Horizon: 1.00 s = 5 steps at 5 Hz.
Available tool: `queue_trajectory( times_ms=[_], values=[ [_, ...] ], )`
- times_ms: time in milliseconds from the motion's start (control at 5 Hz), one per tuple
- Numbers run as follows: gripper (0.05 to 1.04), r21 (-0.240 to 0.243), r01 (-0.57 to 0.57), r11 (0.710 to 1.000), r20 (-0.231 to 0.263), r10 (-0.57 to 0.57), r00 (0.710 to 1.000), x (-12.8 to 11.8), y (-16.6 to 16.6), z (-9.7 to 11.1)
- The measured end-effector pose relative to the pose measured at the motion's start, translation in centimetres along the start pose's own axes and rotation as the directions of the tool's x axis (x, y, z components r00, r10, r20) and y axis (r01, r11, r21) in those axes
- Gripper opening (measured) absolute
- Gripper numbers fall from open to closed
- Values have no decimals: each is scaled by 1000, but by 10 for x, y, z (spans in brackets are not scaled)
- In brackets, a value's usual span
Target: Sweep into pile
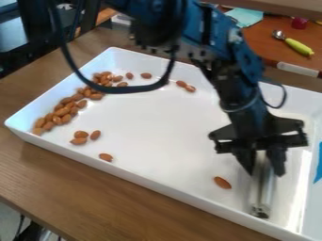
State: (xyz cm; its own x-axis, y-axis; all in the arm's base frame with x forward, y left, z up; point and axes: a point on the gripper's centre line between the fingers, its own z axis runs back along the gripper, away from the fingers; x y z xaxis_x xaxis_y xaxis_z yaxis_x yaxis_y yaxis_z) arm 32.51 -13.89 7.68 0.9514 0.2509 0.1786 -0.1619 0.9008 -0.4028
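The end effector (260, 164) grips a bar (260, 197) low in the tray (144, 172), likely so its length can push nuts. Most nuts (65, 109) line the opposite wall; a lone nut (222, 182) lies beside the bar, probably still to be swept over.

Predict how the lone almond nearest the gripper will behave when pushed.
The almond looks small and solid, so it should be light and shift with little force. Its oval, tapered shape suggests it would spin or rock rather than roll straight. The tray looks smooth, so it may well slide easily.
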Motion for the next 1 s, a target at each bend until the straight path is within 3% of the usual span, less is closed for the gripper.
queue_trajectory(
  times_ms=[400,1000],
  values=[
    [388,25,25,999,17,-26,1000,5,45,18],
    [383,123,20,992,-22,-17,1000,17,128,52]
  ],
)
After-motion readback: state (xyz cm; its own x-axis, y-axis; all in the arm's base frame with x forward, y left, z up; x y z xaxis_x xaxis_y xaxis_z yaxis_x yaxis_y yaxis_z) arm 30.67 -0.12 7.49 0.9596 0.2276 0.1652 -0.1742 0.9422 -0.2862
